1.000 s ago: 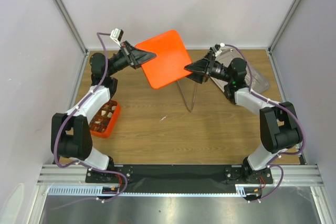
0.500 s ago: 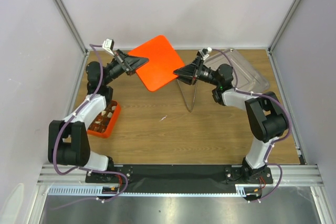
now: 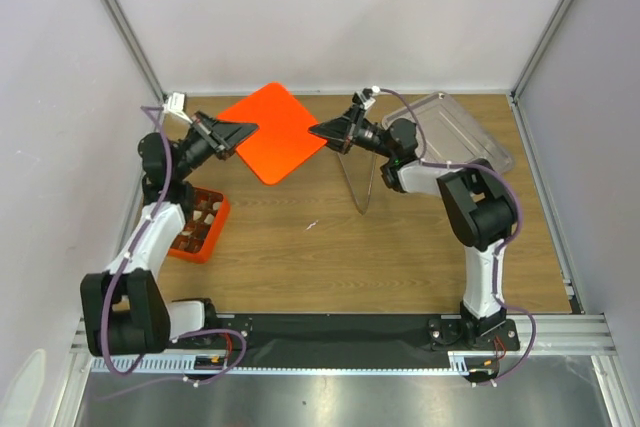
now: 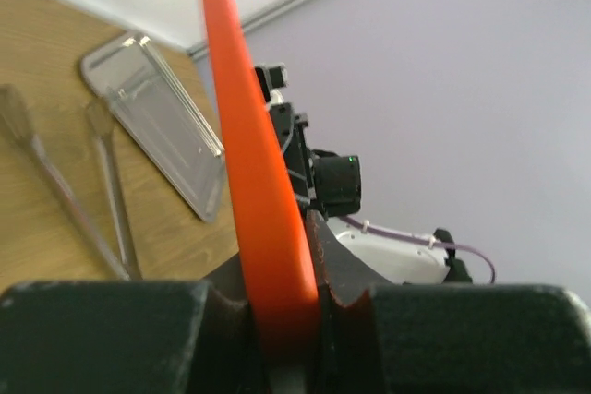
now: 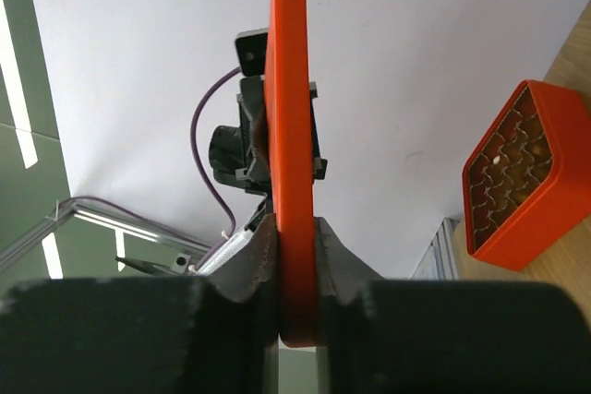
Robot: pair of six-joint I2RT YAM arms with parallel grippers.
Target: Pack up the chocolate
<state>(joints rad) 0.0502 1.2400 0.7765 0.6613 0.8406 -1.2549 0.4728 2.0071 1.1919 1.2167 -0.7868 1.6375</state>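
A flat orange lid [image 3: 272, 134] hangs tilted in the air above the back left of the table. My left gripper [image 3: 240, 134] is shut on its left edge; the left wrist view shows the lid [image 4: 254, 182] edge-on between the jaws of that gripper [image 4: 286, 320]. On the opposite edge my right gripper [image 3: 318, 132] is shut too, both jaws pressed on the lid [image 5: 289, 89]. The orange gridded box [image 3: 200, 227] sits low at the left, under the left arm. Small pale pieces [image 3: 196, 221] lie in its cells, which also show in the right wrist view [image 5: 513, 173].
Thin metal tongs [image 3: 360, 182] lie on the wood near the middle, below the right gripper. A shiny metal tray [image 3: 455, 132] rests at the back right. Walls with metal posts close in the left, back and right sides.
The lid has travelled left and a little lower with both arms. The right gripper's jaws have closed onto the lid's edge. The left grip is unchanged.
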